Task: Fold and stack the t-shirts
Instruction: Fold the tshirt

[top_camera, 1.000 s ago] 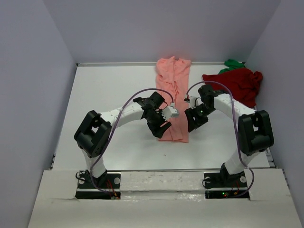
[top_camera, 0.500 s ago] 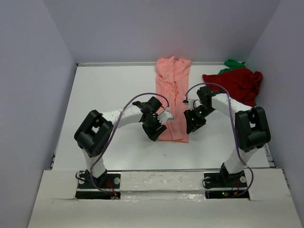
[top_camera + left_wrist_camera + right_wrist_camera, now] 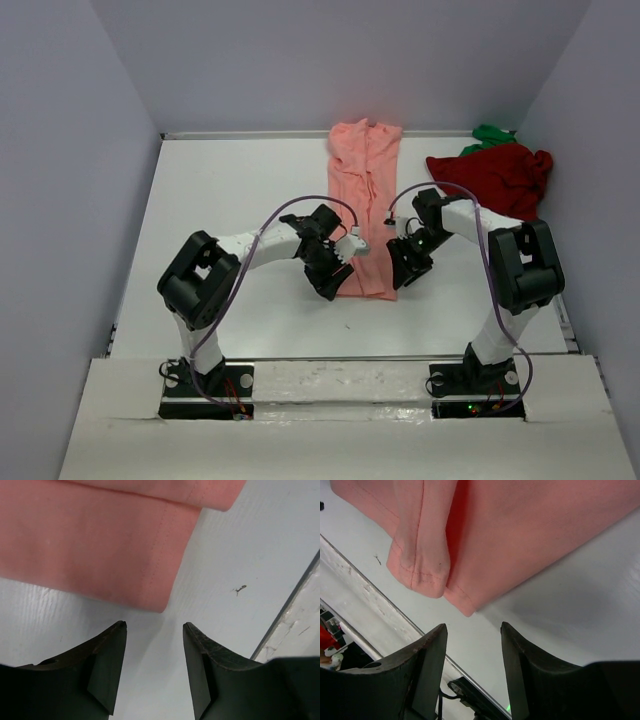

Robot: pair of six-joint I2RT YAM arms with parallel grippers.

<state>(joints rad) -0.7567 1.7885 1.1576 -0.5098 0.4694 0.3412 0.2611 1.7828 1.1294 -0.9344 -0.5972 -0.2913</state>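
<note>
A salmon-pink t-shirt (image 3: 364, 200) lies folded into a long narrow strip down the middle of the white table, its hem toward me. My left gripper (image 3: 326, 280) hovers at the hem's left corner, open and holding nothing. In the left wrist view that corner of the pink t-shirt (image 3: 100, 540) sits just beyond the left gripper (image 3: 154, 625). My right gripper (image 3: 400, 274) stands open at the hem's right corner. In the right wrist view the pink t-shirt (image 3: 520, 530) ends just ahead of the right gripper (image 3: 473, 626). A dark red t-shirt (image 3: 498, 180) lies crumpled at the back right. A green t-shirt (image 3: 491, 133) peeks out behind it.
Grey walls close in the table (image 3: 230, 200) on three sides. A metal strip (image 3: 290, 605) marks the table's near edge, close behind both grippers. A small dark speck (image 3: 347, 323) lies on the table near the hem. Purple cables arch over both arms.
Both grippers have come in low to the near corners of the pink t-shirt's hem, the left one shifting left off the cloth. Both pairs of jaws have narrowed a little.
</note>
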